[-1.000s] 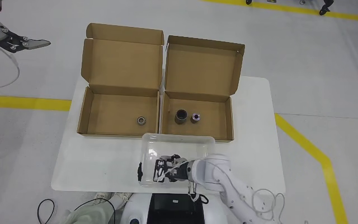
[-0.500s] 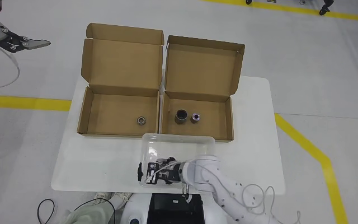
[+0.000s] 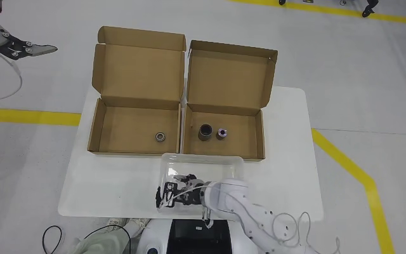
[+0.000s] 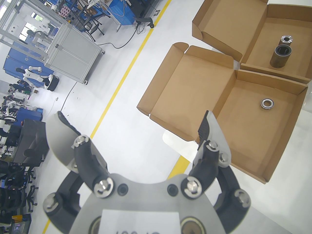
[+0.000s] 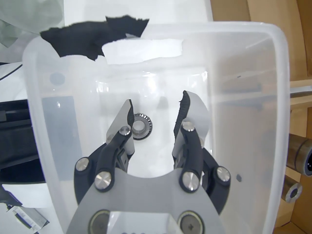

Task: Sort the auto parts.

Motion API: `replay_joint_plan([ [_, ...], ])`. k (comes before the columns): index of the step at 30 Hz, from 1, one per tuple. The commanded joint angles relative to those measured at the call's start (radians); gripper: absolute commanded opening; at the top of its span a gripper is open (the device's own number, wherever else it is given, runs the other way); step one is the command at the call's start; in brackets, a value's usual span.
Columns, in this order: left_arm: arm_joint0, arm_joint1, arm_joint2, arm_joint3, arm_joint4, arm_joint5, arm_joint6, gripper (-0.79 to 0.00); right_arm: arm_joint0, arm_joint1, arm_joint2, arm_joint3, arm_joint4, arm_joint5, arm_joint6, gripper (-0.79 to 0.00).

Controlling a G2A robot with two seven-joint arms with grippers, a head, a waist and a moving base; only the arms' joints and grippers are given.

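A clear plastic bin (image 3: pixel 222 158) stands at the table's near edge, and my right gripper (image 3: pixel 169 194) is inside its left end. In the right wrist view the right gripper (image 5: pixel 156 113) is open well above the bin (image 5: pixel 243 122) floor. A small steel bearing (image 5: pixel 141 129) lies on that floor, beside one finger (image 5: pixel 128 114). My left gripper (image 4: pixel 132 120) is open and empty, held high to the left of the boxes. The left cardboard box (image 3: pixel 130 130) holds one bearing (image 3: pixel 160 136). The right box (image 3: pixel 244 136) holds a dark cylinder (image 3: pixel 205 132) and a small silver sleeve (image 3: pixel 221 133).
Both boxes have their lids folded back, away from the robot. Torn black tape (image 5: pixel 92 38) sticks to the bin's end rim. White tabletop (image 3: pixel 285 159) lies bare right of the bin. A person's pale green clothing shows beyond the bin's end.
My right gripper has slid leftward inside the bin, from its middle toward the left end. The parts in the boxes have not moved.
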Motion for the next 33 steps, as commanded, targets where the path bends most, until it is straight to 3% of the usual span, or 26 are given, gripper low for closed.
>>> replay_joint_plan([
  [1,0.000,0.000,0.000,0.000,0.000,0.000,0.000,0.000,-0.006,0.006,0.013,-0.008,0.000,-0.013,-0.003,-0.434],
  [15,0.000,0.000,0.000,0.000,0.000,0.000,0.000,0.000,-0.058,0.053,0.127,-0.127,0.017,-0.115,0.032,-0.434],
  [33,0.000,0.000,0.000,0.000,0.000,0.000,0.000,0.000,0.005,0.041,0.020,-0.003,0.060,-0.114,0.044,-0.400],
])
